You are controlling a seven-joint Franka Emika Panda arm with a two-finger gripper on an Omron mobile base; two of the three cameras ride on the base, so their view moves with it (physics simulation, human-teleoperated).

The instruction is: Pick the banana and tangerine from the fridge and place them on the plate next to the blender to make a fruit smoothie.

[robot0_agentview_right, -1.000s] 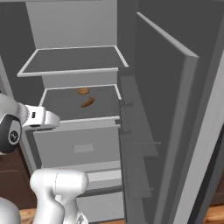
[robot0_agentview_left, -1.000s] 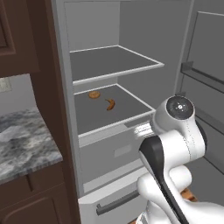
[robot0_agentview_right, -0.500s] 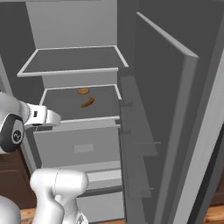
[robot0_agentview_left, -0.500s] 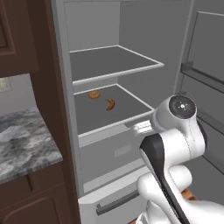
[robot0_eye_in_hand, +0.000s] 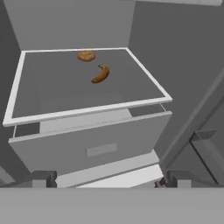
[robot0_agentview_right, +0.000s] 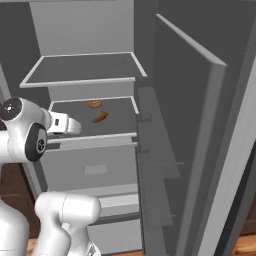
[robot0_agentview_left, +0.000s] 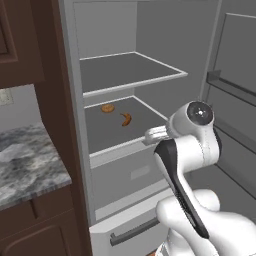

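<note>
The fridge [robot0_agentview_left: 131, 84] stands open in front of me. On its lower shelf [robot0_eye_in_hand: 87, 112] lies the banana [robot0_eye_in_hand: 100, 75], small, curved and orange-brown; the base views show the banana [robot0_agentview_left: 126, 119] [robot0_agentview_right: 100, 117] mid-shelf too. My gripper [robot0_eye_in_hand: 111, 177] hovers in front of and a little above that shelf's front edge, open wide with nothing between its fingers. The white hand [robot0_agentview_left: 156, 134] [robot0_agentview_right: 65, 125] points into the fridge, well short of the banana. The tangerine, the plate and the blender are out of view.
A flat round tan item [robot0_eye_in_hand: 86, 56] [robot0_agentview_left: 107, 108] lies just behind the banana. A bare shelf sits above, a drawer front [robot0_eye_in_hand: 100, 141] below. The open fridge door [robot0_agentview_right: 200, 125] stands to the right. A marble counter [robot0_agentview_left: 25, 162] and brown cabinets [robot0_agentview_left: 45, 55] flank the left.
The hand has crept a little forward toward the lower shelf; the gripper stays open. The banana and the tan item have not moved.
</note>
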